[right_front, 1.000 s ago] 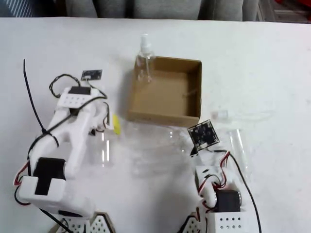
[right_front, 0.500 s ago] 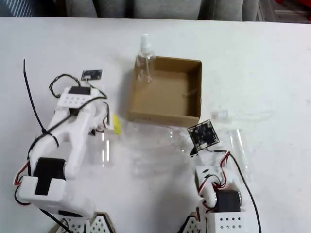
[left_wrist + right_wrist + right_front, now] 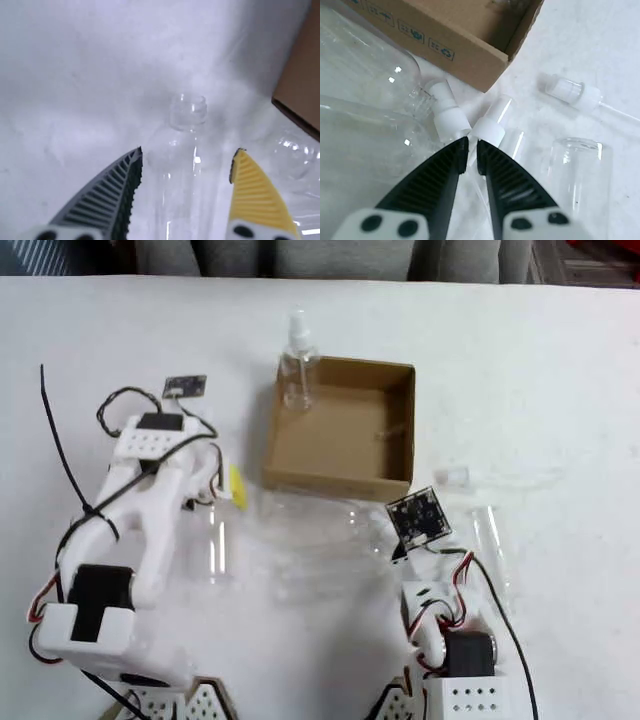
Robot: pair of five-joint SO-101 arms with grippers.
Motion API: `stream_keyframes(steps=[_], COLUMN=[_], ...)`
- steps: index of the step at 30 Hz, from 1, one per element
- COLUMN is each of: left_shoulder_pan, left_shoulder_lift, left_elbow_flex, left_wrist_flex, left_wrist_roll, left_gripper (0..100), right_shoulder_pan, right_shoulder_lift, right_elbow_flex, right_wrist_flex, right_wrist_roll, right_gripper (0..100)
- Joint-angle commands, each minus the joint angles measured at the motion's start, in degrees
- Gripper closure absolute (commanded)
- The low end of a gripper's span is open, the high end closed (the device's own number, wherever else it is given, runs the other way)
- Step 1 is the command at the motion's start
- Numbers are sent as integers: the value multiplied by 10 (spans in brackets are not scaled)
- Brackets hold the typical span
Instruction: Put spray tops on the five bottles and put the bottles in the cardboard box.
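left pincer [image 3: 188, 151] gapes astride a bottle [image 3: 187, 111] — right pincer [image 3: 472, 141] nearly closed near box [image 3: 420, 37] edge.

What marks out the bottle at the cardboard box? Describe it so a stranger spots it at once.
Find the cardboard box in the middle of the white table. At its far left corner stands a clear bottle with a white spray top. It alone is upright; the other clear bottles lie flat on the box's near side.
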Motion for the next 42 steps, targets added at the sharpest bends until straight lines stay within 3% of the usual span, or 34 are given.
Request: stream_keyframes(steps=[1, 28, 30, 34, 42], left_shoulder_pan=[-8, -7, -7, 5, 37], left_shoulder_lift=[1, 73, 73, 73, 65], left_elbow_flex=[-42, -71, -69, -37, -22], left_wrist_flex=[21, 55, 46, -5, -11], left_wrist_roll=[-5, -7, -7, -6, -7], left_gripper=[725, 727, 765, 981, 980], right_shoulder_pan=[-5, -5, -5, -5, -5], right_shoulder_lift=[-2, -2, -2, -2, -2], right_elbow_flex=[-6, -6, -6, -6, -6], right_wrist_flex=[-13, -13, -13, -13, -13], right_wrist_roll=[7, 7, 7, 7, 7], right_gripper=[982, 982, 982, 982, 982])
